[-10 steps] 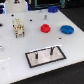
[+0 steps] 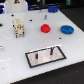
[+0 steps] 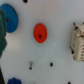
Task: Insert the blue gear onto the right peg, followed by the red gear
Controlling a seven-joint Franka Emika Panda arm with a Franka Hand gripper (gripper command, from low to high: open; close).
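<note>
The blue gear [image 2: 67,29] lies flat on the white table toward the exterior view's right. The smaller red gear [image 2: 45,28] rests beside it, nearer the middle. In front of them sits the grey plate [image 2: 56,59] with a black rim. It carries two dark pins, and the taller one is the right peg [image 2: 52,50]. The wrist view looks down from high up on the red gear [image 3: 40,32] and the blue gear [image 3: 11,17]. A dark blurred shape [image 3: 2,35] at the picture's edge covers part of the blue gear. No gripper fingers show clearly.
A beige block [image 2: 18,26] [image 3: 77,42] stands toward the exterior view's left of the red gear. A smaller, darker blue piece [image 2: 52,8] [image 3: 14,81] lies at the back. Small black marks [image 3: 51,64] dot the table.
</note>
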